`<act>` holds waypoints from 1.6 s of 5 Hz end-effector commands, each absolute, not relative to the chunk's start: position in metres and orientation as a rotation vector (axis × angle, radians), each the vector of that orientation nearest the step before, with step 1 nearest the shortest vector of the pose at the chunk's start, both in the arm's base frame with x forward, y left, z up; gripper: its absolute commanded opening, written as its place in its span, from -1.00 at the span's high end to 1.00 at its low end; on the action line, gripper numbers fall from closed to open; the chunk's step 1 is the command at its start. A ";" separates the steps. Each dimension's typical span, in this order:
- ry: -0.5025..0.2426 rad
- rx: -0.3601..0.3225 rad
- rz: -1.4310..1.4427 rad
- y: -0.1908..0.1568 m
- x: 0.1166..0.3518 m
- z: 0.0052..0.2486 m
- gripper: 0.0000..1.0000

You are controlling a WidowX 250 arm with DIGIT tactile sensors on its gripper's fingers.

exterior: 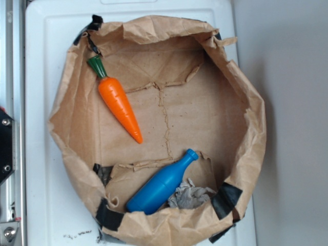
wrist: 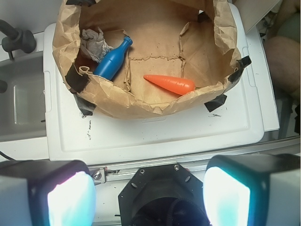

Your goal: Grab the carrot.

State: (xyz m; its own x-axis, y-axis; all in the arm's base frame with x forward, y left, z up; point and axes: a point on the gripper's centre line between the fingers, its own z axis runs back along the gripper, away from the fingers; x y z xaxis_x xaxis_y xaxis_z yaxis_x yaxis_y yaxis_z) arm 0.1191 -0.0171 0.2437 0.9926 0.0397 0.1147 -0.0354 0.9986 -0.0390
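Note:
The orange carrot (exterior: 119, 104) with a dark green stem cap lies on the floor of a rolled-down brown paper bag (exterior: 246, 138), in its upper left part, tip pointing toward the middle. From the wrist camera the carrot (wrist: 170, 84) shows beyond the bag's near rim, its stem end hidden by the paper. My gripper (wrist: 147, 194) hangs well back from the bag, over the black robot base, open, with nothing between its two pale pads (wrist: 70, 200). The exterior view does not show the gripper.
A blue plastic bottle (exterior: 160, 185) lies in the bag's lower part beside a crumpled grey scrap (exterior: 190, 196). The bag sits on a white board (exterior: 46, 66). Black tape patches (exterior: 227, 200) mark the bag's rim. A metal rail (wrist: 197, 159) runs along the board's near edge.

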 end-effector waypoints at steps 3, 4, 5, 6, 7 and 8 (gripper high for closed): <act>-0.140 -0.024 0.078 0.007 0.181 0.219 -1.00; -0.159 -0.038 0.059 0.017 0.205 0.210 -1.00; -0.171 -0.038 -0.028 0.019 0.226 0.204 -1.00; -0.171 -0.038 -0.028 0.019 0.226 0.204 -1.00; -0.171 -0.038 -0.028 0.019 0.226 0.204 -1.00; -0.171 -0.038 -0.028 0.019 0.226 0.204 -1.00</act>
State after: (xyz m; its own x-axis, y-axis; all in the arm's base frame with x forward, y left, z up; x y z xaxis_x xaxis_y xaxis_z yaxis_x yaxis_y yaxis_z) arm 0.2223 0.0145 0.1894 0.9913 -0.0523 0.1208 0.0580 0.9973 -0.0441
